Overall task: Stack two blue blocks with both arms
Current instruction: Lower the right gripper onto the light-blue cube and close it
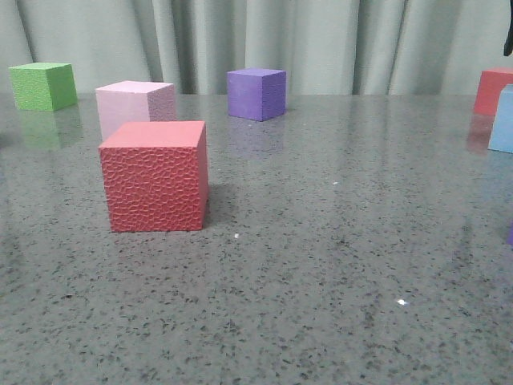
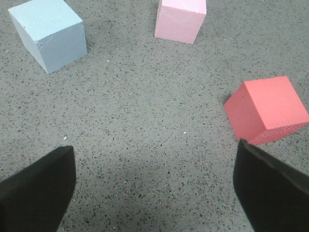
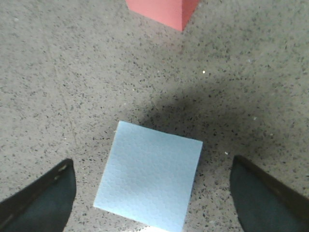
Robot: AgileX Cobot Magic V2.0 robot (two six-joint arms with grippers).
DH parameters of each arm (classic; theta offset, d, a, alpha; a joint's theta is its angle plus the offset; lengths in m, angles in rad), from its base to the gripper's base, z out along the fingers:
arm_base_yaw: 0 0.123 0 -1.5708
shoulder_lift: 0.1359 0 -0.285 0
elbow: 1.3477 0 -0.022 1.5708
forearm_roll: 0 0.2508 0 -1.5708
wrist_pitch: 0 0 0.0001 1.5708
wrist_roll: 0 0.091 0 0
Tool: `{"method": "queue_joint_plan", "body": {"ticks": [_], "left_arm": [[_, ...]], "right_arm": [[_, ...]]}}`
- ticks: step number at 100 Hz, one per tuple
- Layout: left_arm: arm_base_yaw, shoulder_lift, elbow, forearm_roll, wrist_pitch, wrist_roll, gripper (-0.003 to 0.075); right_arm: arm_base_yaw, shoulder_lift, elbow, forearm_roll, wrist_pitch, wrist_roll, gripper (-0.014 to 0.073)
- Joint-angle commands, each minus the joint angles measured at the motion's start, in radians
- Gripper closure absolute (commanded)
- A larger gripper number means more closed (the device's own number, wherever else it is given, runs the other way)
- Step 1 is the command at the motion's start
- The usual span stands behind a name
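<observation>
Both sets of jaws stand spread wide with nothing between them. Seen from the left wrist camera, the left gripper (image 2: 153, 186) hangs over bare speckled table (image 2: 145, 121), its dark fingers (image 2: 36, 191) at the lower corners of the frame; one blue block (image 2: 48, 33) sits in the upper left, well apart from the fingers, a pink cube (image 2: 180, 19) lies at the top centre and a red cube (image 2: 265, 110) at the right edge, near the right-hand finger. In the right wrist view, the right gripper (image 3: 152, 193) is poised directly above the second blue block (image 3: 149, 181), which fills the lower centre of the frame between the two fingers but touches neither; it lies turned somewhat askew to the line between them. Another red block (image 3: 161, 10) shows at the top edge. In the front view, from left to right, stand a green cube (image 1: 42, 86), the pink one, a large textured red cube (image 1: 155, 176), a purple cube (image 1: 256, 93), and at the far right edge a sliver of blue. Neither block has yet been picked up, so I judge the task at its first reach. Next, the right arm probably needs to descend squarely and close on its block, while the left must travel toward the block in its upper left.
</observation>
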Motion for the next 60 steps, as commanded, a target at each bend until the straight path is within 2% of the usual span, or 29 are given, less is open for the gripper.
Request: {"method": "queue_joint_plan", "body": {"ticks": [1, 60], "left_arm": [[0.001, 0.006, -0.034, -0.024, -0.051, 0.0, 0.0102], [0.001, 0.006, -0.034, -0.024, -0.053, 0.0, 0.0102]], "right_arm": [[-0.006, -0.02, -0.038, -0.015, -0.038, 0.002, -0.0041], [-0.006, 0.118, -0.043, 0.001, -0.041, 0.002, -0.0041]]}}
